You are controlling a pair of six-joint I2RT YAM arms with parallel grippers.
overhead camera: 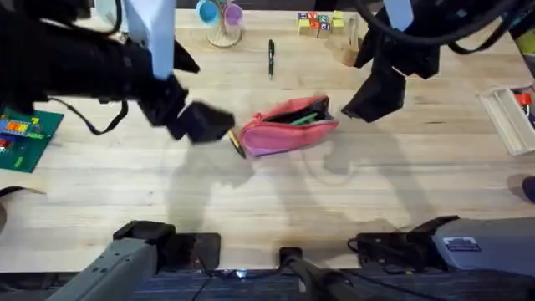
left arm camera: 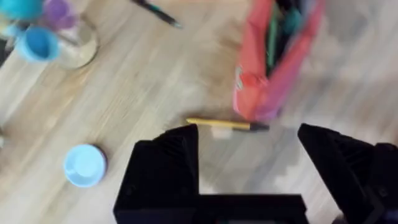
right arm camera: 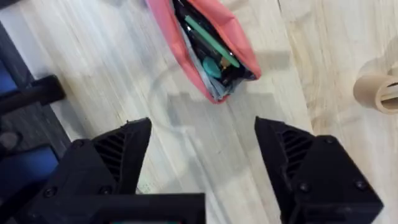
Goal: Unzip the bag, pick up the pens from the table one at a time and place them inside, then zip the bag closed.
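At the table's far edge we see a glass holder (overhead camera: 222, 32) with blue and purple cups, and coloured blocks (overhead camera: 319, 22). A green board (overhead camera: 23, 138) lies far left, a clear tray (overhead camera: 508, 117) far right.

Bright, even light casts soft shadows across the table (overhead camera: 276, 201); the left arm and its wrist view look blurred.

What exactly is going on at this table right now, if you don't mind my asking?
Two robot arms are packing pens into a pink bag, which lies unzipped mid-table with green items visible inside. The left tool moves open high above the table near the yellow pen, which lies on the table against the bag's end, apparently about to pick it up. The black pen lies farther back. The right tool hovers open near the bag's other end, holding nothing.
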